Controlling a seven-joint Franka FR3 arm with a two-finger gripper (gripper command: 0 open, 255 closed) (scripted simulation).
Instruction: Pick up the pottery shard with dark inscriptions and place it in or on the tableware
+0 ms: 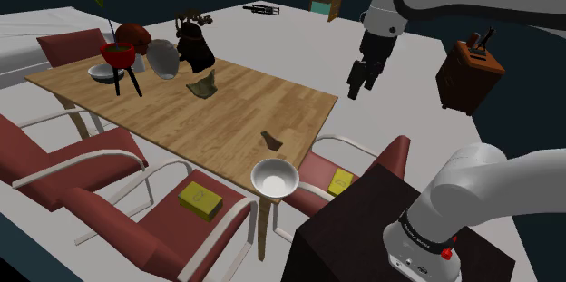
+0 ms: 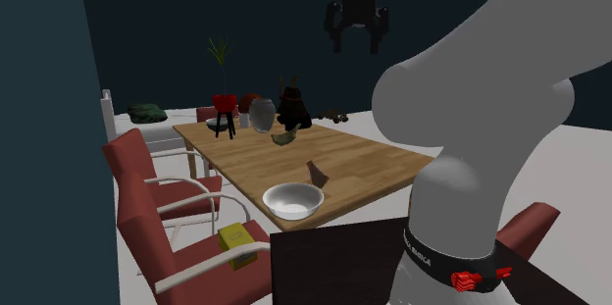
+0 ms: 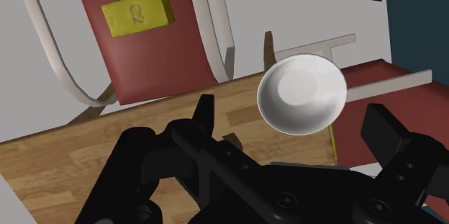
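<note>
A small brown shard (image 1: pixel 270 140) (image 2: pixel 316 173) lies on the wooden table (image 1: pixel 218 121), close to the corner nearest the stand. Just beyond it, at that corner, sits a white bowl (image 1: pixel 274 179) (image 2: pixel 292 199) (image 3: pixel 302 93). A second, olive-tan shard (image 1: pixel 204 85) (image 2: pixel 285 136) lies farther along the table by a dark figure. My gripper (image 1: pixel 360 81) (image 2: pixel 357 38) (image 3: pixel 292 111) hangs open and empty high above the table's edge, well away from both shards. In the wrist view the bowl lies between the spread fingers (image 3: pixel 205 118).
Red armchairs (image 1: pixel 172 221) ring the table; two hold yellow boxes (image 1: pixel 200 199) (image 1: pixel 341 180). At the far end stand a red pot on a stand (image 1: pixel 118 53), a grey vase (image 1: pixel 163 58) and a dark figure (image 1: pixel 194 49). A brown cabinet (image 1: pixel 469 72) stands beyond the arm.
</note>
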